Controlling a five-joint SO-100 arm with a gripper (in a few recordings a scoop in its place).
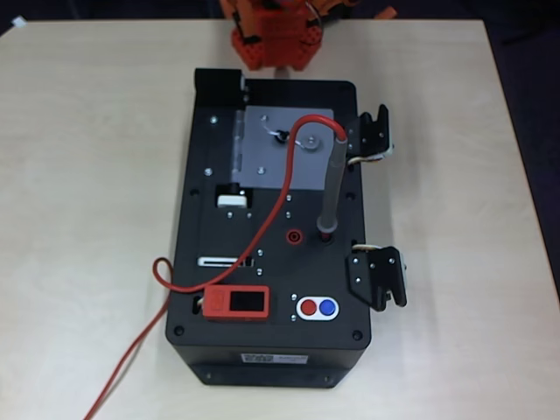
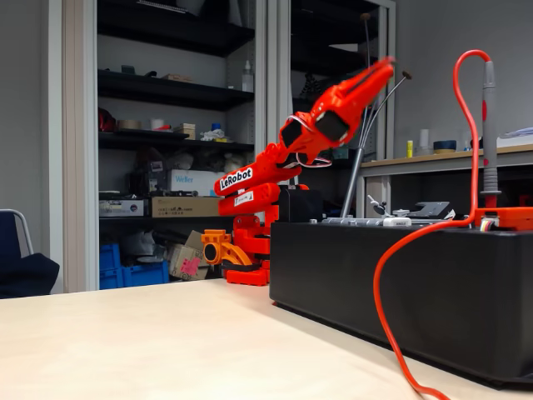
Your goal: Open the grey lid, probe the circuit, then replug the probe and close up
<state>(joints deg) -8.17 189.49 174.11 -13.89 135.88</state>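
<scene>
The grey lid (image 1: 289,147) lies flat and closed on the far end of the black box (image 1: 219,262), so the circuit is hidden beneath it. The probe (image 1: 333,184) stands upright in a socket on the box top, and its red cable (image 1: 262,236) arcs from the upper end, crosses the lid and runs off the box's left side. In the fixed view the probe (image 2: 488,142) rises at the right. My orange gripper (image 2: 379,71) is raised high above the box's far end, pointing up and right, its jaws together and holding nothing.
A red socket (image 1: 295,234) sits beside the probe's foot. A red device with a black screen (image 1: 236,303) and red and blue buttons (image 1: 318,307) lie near the box's front. Two black latches (image 1: 378,276) stick out on its right side. The arm's base (image 1: 271,39) stands behind the box.
</scene>
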